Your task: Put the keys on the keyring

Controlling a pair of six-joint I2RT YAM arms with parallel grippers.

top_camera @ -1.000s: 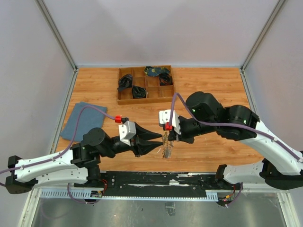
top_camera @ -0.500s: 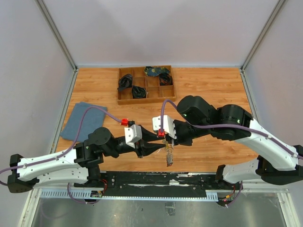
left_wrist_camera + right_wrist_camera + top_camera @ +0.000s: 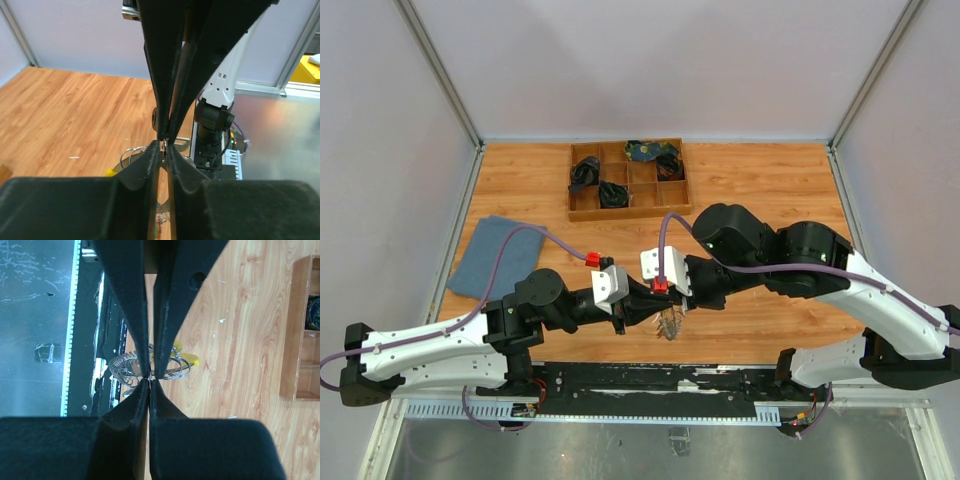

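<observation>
Below the meeting tips, keys (image 3: 670, 323) hung. The right gripper (image 3: 150, 381) clamped the keyring (image 3: 182, 372); the left gripper (image 3: 164, 149) stood at a narrow slit, hold unclear. Threading looked underway; next called for closing the left gripper and opening the right.

The wooden table top (image 3: 770, 190) is orange-brown, with a fine darker grain and a few small white specks. The flat cloth (image 3: 495, 255) is a plain dull grey-blue. The shallow wooden compartment tray (image 3: 582, 213) is light brown. The tangled things (image 3: 612, 193) inside it are black, and one bundle (image 3: 645, 150) is dark blue with greenish spots. The robot arms (image 3: 880, 290) are white with black joints, lilac cables (image 3: 510, 232) and small red parts (image 3: 591, 259). The left gripper (image 3: 163, 148) and the right gripper (image 3: 150, 380) are matt black. The small metal keys (image 3: 670, 323) are silvery. The thin round metal keyring (image 3: 180, 375) is silvery too, and its short curved piece (image 3: 190, 360) is bright yellow. The walls (image 3: 650, 70) are pale lilac-grey.
</observation>
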